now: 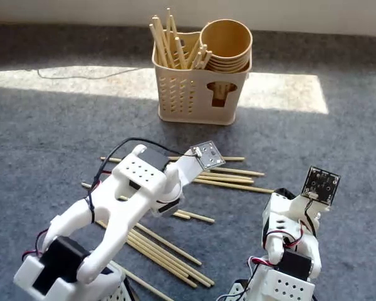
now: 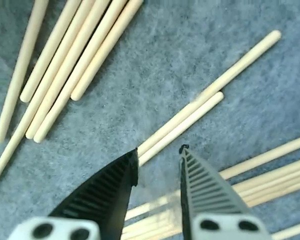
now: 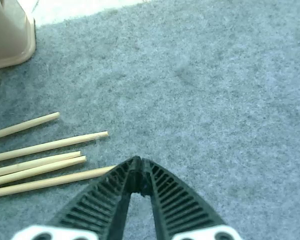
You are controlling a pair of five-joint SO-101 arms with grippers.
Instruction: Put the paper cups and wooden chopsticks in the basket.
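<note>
Light, stiff, roll-prone chopsticks (image 2: 200,100) at 6 o'clock from the basket (image 1: 182,94) want a mid-length pinch; the left gripper (image 2: 159,149) hovers jaws apart over them, the right gripper (image 3: 140,161) jaws together.

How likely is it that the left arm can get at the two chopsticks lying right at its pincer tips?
Probably yes. The left pincer is open, low over the carpet, and the chopstick pair ends right by its tips, with nothing lying over it.
</note>
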